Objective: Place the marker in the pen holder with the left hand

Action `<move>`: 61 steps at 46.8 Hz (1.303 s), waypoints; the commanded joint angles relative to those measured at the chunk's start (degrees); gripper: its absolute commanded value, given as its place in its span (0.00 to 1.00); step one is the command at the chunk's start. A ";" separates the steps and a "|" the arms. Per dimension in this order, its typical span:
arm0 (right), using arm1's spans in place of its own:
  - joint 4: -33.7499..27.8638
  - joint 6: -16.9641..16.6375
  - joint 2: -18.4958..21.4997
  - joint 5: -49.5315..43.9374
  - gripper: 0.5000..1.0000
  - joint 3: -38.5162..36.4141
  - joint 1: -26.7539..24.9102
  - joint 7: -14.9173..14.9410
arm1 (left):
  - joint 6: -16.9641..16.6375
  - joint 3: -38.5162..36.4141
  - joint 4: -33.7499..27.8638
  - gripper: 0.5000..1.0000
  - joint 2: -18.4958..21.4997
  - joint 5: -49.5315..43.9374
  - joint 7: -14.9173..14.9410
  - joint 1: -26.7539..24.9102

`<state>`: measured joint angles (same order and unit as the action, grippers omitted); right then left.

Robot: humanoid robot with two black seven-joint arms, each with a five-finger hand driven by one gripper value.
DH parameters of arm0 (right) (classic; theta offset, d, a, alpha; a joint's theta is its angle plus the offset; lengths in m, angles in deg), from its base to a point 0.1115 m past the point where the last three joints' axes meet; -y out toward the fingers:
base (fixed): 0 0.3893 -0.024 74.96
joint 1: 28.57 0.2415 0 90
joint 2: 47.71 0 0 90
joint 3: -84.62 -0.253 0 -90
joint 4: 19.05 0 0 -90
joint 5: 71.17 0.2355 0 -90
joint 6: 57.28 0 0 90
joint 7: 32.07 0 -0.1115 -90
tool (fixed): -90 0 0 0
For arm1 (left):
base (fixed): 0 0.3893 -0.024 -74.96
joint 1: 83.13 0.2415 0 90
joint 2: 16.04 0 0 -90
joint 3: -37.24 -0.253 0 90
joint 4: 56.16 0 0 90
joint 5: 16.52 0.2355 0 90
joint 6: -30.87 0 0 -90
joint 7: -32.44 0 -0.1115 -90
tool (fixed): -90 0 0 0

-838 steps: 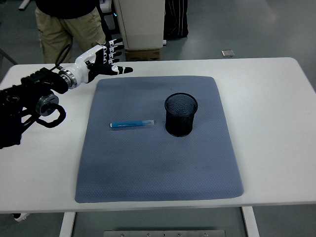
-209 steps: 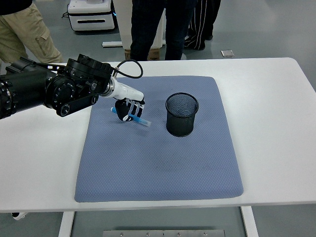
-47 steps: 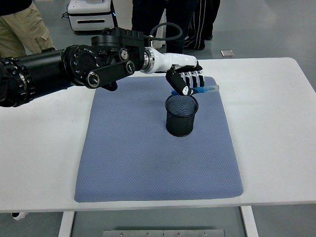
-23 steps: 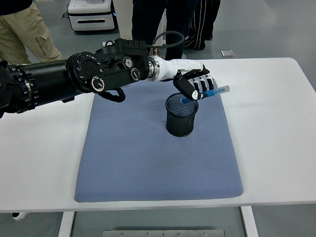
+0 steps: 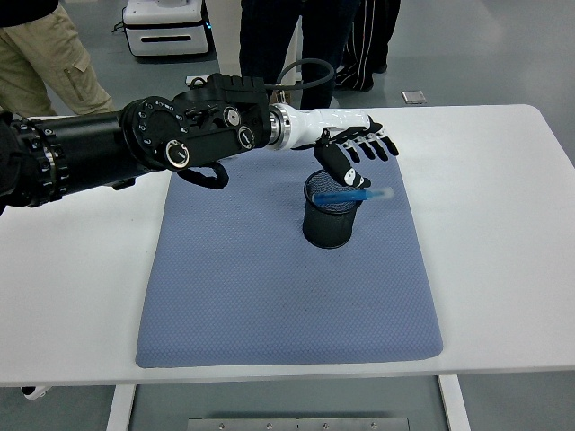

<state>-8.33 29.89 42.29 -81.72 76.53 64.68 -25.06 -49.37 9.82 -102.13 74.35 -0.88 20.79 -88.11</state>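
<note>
Marker (image 5: 355,194), blue with a pale cap end, lies blurred and almost level across the rim of the pen holder (image 5: 330,220), its capped end poking out past the right side of the rim. Whether it rests on the rim or is in the air cannot be told. The pen holder is a black mesh cup standing upright on the grey-blue mat (image 5: 287,296), in the mat's far right part. The mat covers the middle of the white surface (image 5: 503,224).

Just above and behind the cup is the left hand (image 5: 353,151), white with black joints, its fingers spread out and pointing toward the surface's right edge; nothing is in its grasp, and the marker sits just below the fingers, apart from them. The black left arm (image 5: 135,144) reaches in from the left edge along the far side of the mat.

Beyond the far edge stand people (image 5: 296,36), only legs showing.
</note>
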 commanded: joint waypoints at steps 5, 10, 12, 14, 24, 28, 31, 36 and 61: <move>0.00 0.02 0.00 0.00 1.00 0.00 0.00 0.02 | -0.01 0.09 0.09 0.82 0.23 0.00 -0.48 -0.02; 0.00 0.02 0.00 0.00 1.00 0.00 0.00 0.02 | -0.01 0.70 0.09 0.92 1.63 -0.17 -0.75 -0.29; 0.00 0.02 0.00 0.00 1.00 0.00 0.00 -0.06 | -0.01 1.23 0.18 0.96 2.95 -0.26 -1.18 -0.29; 0.00 0.02 0.00 0.00 1.00 0.00 0.00 -0.06 | -0.01 2.20 0.18 1.00 4.44 -0.52 -1.89 -0.20; 0.00 -0.07 0.00 0.00 1.00 0.00 0.00 0.02 | 0.08 7.29 0.62 1.00 12.26 -1.58 -2.95 3.22; 0.00 0.02 0.00 0.00 1.00 0.00 0.00 0.02 | -0.01 10.28 0.88 1.00 16.22 -1.58 -2.95 6.12; 0.00 0.02 0.00 0.00 1.00 0.00 0.00 0.02 | 0.08 12.74 1.49 1.00 18.68 -1.67 -2.95 8.49; 0.00 0.02 0.00 0.00 1.00 0.00 0.00 -0.06 | -0.01 17.83 3.43 1.00 21.59 -1.67 -2.95 12.45; 0.00 0.02 0.00 0.00 1.00 0.00 0.00 0.02 | 0.08 44.12 6.95 1.00 28.18 -4.21 -3.21 34.77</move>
<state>-8.35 29.91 42.28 -81.72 76.54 64.67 -25.06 -49.24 52.07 -95.39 102.33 -4.75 17.62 -55.51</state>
